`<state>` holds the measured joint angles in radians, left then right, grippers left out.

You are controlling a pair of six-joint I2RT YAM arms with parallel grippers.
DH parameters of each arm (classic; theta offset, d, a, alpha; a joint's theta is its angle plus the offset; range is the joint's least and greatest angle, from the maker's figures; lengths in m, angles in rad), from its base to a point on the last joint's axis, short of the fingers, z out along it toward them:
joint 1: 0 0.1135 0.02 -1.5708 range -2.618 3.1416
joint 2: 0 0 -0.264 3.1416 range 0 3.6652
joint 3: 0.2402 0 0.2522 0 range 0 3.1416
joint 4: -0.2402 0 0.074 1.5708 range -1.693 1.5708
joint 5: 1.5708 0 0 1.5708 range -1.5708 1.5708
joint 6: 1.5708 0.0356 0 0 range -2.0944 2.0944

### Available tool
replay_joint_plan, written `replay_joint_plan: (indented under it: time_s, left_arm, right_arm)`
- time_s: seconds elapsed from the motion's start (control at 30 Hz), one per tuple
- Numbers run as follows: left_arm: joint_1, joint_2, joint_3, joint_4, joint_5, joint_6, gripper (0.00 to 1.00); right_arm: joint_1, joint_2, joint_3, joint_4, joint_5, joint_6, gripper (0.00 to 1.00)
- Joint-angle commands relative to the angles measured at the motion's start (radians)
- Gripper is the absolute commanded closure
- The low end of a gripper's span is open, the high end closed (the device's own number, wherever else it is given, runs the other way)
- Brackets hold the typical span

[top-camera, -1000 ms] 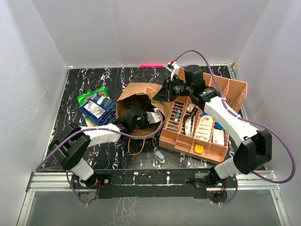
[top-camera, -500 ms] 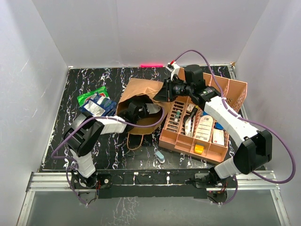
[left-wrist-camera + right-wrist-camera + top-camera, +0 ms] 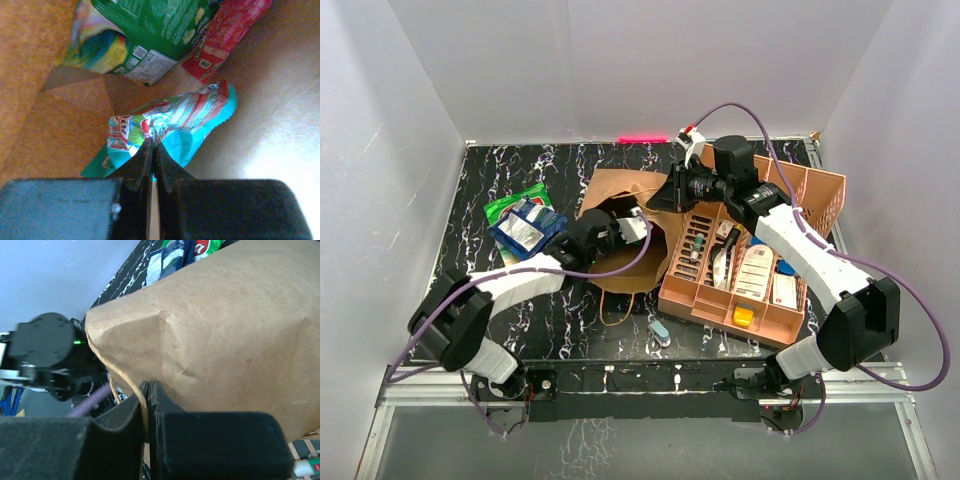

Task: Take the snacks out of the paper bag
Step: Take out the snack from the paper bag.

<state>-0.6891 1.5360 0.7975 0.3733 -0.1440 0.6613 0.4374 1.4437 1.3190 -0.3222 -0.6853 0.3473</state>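
The brown paper bag [image 3: 620,190] lies on its side, mouth toward the left arm. My left gripper [image 3: 152,146] is inside it, shut on a crumpled edge of a teal snack packet [image 3: 200,120]. Deeper in the bag lie a green packet [image 3: 160,30] and a red one [image 3: 225,35]. From above, the left wrist [image 3: 592,238] shows at the bag's mouth, the fingers hidden. My right gripper [image 3: 149,385] is shut on the bag's upper rim with its twisted handle, holding it up [image 3: 665,195]. A green packet [image 3: 515,202] and blue ones [image 3: 528,228] lie on the table to the left.
An orange slotted tray [image 3: 810,185] with small items stands right of the bag, under the right arm. A pale-blue capsule [image 3: 660,333] lies near the front edge. The bag's other loop handle [image 3: 620,305] rests on the black marbled table.
My left gripper has closed on the teal packet inside the bag, and the left arm has shifted at the mouth. The right gripper has kept its hold on the rim.
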Motion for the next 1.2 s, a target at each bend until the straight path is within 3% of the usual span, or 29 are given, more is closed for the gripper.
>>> replay_joint_plan:
  time_s: [0.0, 0.27, 0.8, 1.0, 1.17]
  left_arm:
    - [0.0, -0.177, -0.012, -0.084, 0.109, -0.108, 1.0]
    - [-0.016, -0.443, -0.029, -0.26, 0.158, -0.278, 1.0]
    - [-0.023, -0.738, 0.237, -0.641, 0.162, -0.541, 1.0]
    - [-0.023, -0.803, 0.318, -0.752, 0.099, -0.607, 1.0]
    - [-0.022, -0.821, 0.39, -0.878, -0.053, -0.671, 1.0]
  right_arm:
    - [-0.005, -0.031, 0.027, 0.038, 0.044, 0.02, 0.93]
    - [-0.007, -0.018, 0.023, 0.067, 0.071, 0.044, 0.93]
    - [-0.009, 0.002, 0.0, 0.095, 0.072, 0.062, 0.93]
    - [-0.016, -0.012, -0.011, 0.097, 0.083, 0.062, 0.93]
    - [-0.018, -0.023, -0.007, 0.105, 0.107, 0.083, 0.93]
